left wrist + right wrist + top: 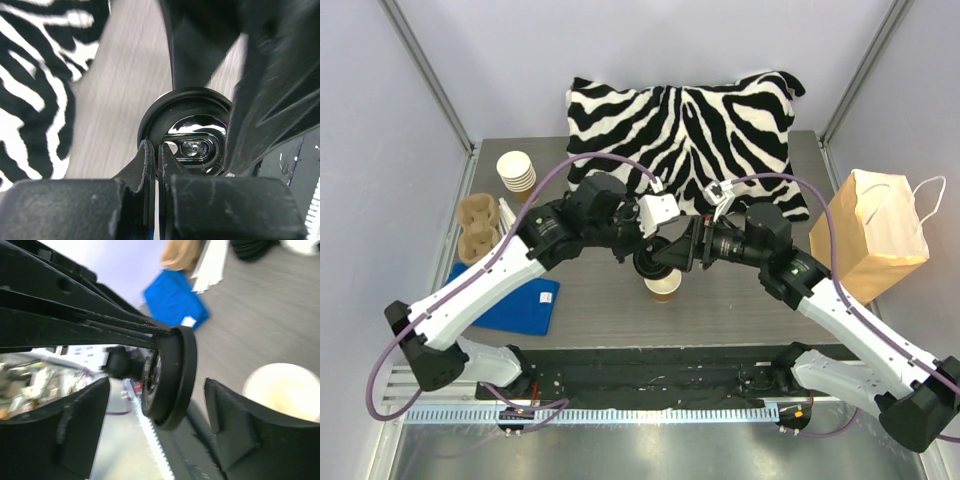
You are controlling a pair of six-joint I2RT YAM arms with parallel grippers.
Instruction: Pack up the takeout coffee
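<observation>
Grey table: our left gripper pinches the black lid on edge, right gripper gapes wide around it, open cup just below, so we'd tip it flat.

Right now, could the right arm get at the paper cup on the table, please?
Probably, though not at once: the lid, pinched by the left gripper, sits between the open fingers of the right gripper. The cup stands uncovered close by.

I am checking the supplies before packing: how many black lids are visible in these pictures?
More than 1: a stack of black lids, and the black lid, held on edge by the jaws of the left gripper, near the open paper cup at mid-table. More lids may be hidden behind the arms.
</observation>
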